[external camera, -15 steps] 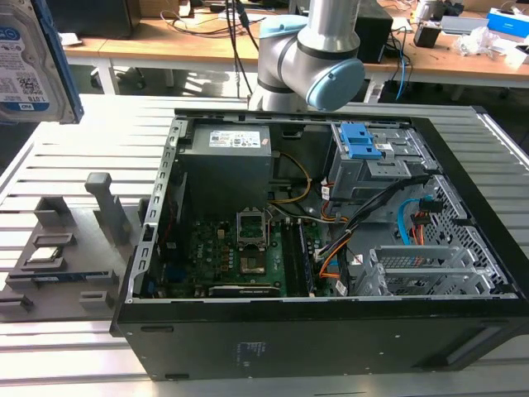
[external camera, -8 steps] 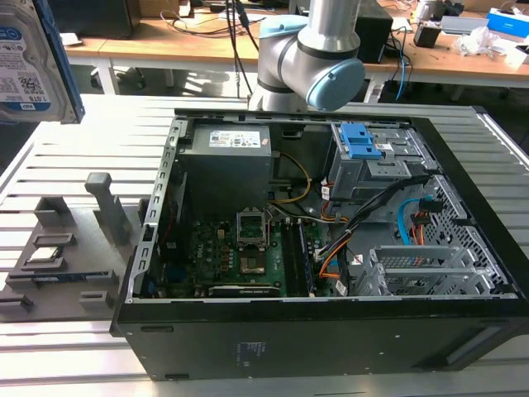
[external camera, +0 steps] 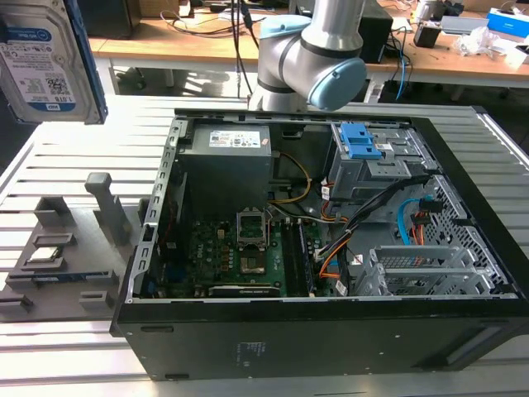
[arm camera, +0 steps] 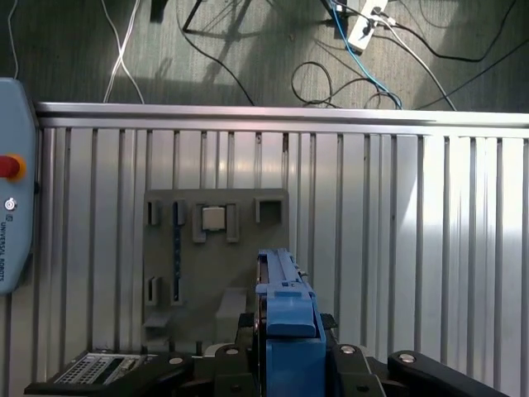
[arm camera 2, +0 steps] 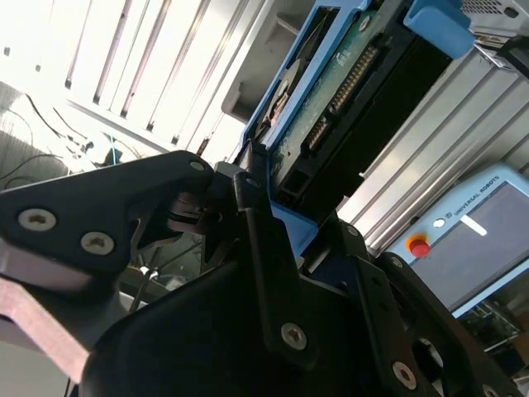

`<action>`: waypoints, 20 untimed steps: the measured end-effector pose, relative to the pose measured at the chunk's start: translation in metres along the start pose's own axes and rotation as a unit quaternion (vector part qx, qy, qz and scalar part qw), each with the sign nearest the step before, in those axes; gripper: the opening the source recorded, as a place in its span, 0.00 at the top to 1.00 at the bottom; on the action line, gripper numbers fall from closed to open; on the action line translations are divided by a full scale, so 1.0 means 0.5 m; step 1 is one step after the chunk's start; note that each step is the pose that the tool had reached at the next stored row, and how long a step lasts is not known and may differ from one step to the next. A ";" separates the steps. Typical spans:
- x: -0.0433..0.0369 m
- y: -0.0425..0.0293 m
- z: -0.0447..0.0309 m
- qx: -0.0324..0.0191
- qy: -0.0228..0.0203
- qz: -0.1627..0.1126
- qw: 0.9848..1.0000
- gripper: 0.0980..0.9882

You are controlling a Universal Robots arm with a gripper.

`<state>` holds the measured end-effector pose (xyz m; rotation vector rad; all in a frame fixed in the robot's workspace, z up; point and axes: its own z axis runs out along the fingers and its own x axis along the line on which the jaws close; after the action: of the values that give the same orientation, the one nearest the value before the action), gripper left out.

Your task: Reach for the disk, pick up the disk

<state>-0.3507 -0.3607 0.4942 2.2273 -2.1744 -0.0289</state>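
Clamping the disk by its blue bracket, the gripper is closed on it. It holds the disk on edge above the grey fixture tray and beside the computer case, likely so nothing snags.

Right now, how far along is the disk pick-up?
Done: the reach and grasp. The gripper is shut on the disk, which sits clamped in it in both wrist views. In hand: the disk hangs in the air at the exterior view's left, above the slatted table and the gray holder, apart from the computer case. Nothing of the pick-up appears left.
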 end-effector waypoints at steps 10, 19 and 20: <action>0.002 -0.076 -0.003 0.000 0.000 0.000 1.000 0.70; 0.003 -0.134 -0.004 0.000 0.000 0.000 1.000 0.70; 0.003 -0.140 -0.005 0.000 0.000 0.000 1.000 0.70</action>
<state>-0.2805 -0.3607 0.4942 2.2274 -2.1743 -0.0288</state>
